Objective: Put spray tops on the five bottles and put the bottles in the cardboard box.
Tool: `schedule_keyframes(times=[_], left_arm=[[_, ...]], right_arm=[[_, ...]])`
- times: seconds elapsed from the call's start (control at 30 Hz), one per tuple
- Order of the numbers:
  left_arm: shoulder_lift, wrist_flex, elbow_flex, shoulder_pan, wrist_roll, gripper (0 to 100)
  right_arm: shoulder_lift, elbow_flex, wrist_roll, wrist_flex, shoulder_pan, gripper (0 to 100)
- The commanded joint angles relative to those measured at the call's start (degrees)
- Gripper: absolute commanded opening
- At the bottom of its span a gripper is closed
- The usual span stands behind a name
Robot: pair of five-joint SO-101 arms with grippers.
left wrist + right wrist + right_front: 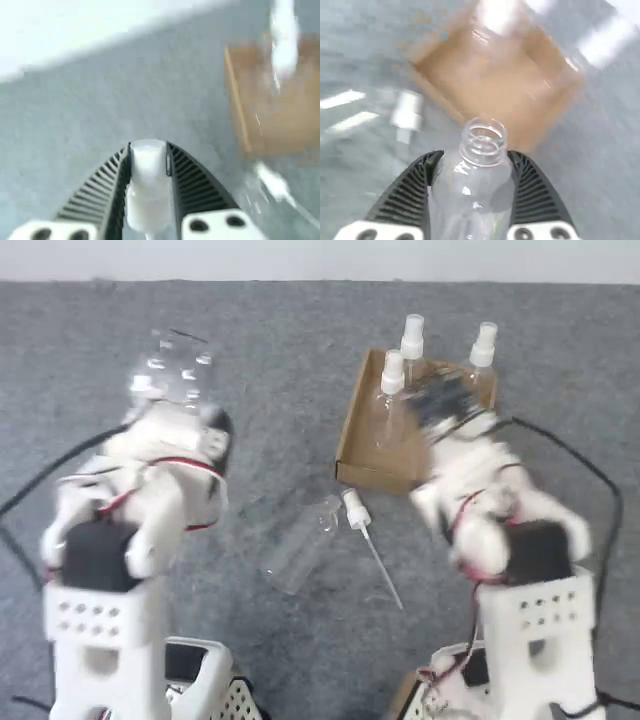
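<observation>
Left end effector [147, 150]: clamped on spray top [147, 192], well apart from cardboard box [235, 100]. Right end effector [475, 157]: clamped on uncapped bottle [481, 142], near the box. We judge: centre top over neck, then press.

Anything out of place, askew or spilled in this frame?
One clear bottle lies on its side on the grey mat between the arms, apparently uncapped, with a loose spray top beside its neck. The three capped bottles in the cardboard box stand upright. Nothing looks spilled or damaged.
</observation>
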State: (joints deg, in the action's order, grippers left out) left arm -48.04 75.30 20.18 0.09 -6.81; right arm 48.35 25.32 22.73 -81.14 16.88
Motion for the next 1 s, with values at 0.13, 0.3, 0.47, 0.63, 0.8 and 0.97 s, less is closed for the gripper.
schedule_keyframes(times=[0.13,0.3,0.47,0.63,0.8,0.97], left_arm=[[-2.20,0.09,-15.08,-1.05,7.91,1],[-2.29,-2.64,-19.82,-1.32,15.65,1],[-2.29,-5.71,-20.88,-1.32,24.62,1],[-2.29,-7.82,-20.88,-1.41,28.84,1],[-2.20,-10.99,-17.63,-1.41,28.92,1],[-2.20,-18.64,-11.12,-1.14,29.01,1]], right_arm=[[-2.33,3.87,-9.49,12.35,19.91,1.7],[-4.70,12.57,-10.20,26.59,25.71,1.6],[-4.70,17.67,-10.20,34.68,29.93,1.6],[-4.62,18.29,-9.67,37.14,30.90,1.7],[-4.62,18.99,-9.67,37.23,30.99,1.7],[-4.62,23.38,-9.93,46.11,33.01,0.6]])
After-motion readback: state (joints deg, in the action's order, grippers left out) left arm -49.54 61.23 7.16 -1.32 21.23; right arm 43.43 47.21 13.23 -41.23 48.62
